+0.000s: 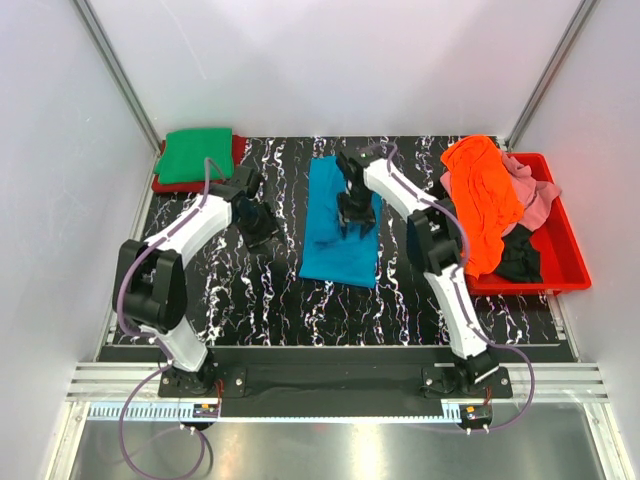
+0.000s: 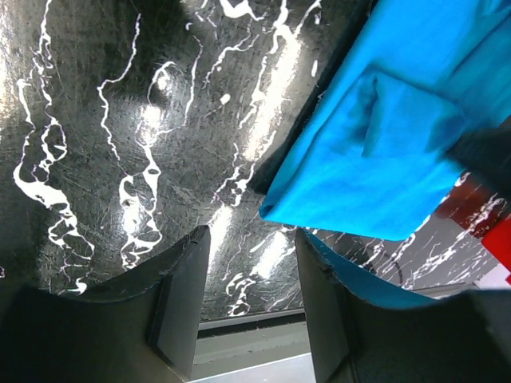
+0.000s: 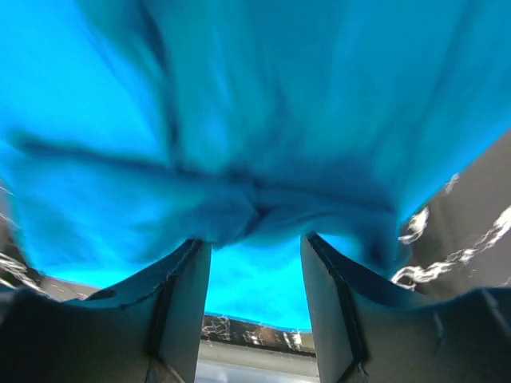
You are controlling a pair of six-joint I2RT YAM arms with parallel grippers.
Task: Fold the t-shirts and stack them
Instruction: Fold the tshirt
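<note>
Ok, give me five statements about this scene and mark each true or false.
1. The green shirt lies folded at the table's far left corner. True.
2. The orange shirt tops the heap in the bin. True.
3. The right gripper is over the teal shirt. True.
4. The teal shirt is in the bin. False: it lies on the table, between the arms.
5. The left gripper holds the teal shirt. False: it is open over bare table, beside the shirt.
</note>
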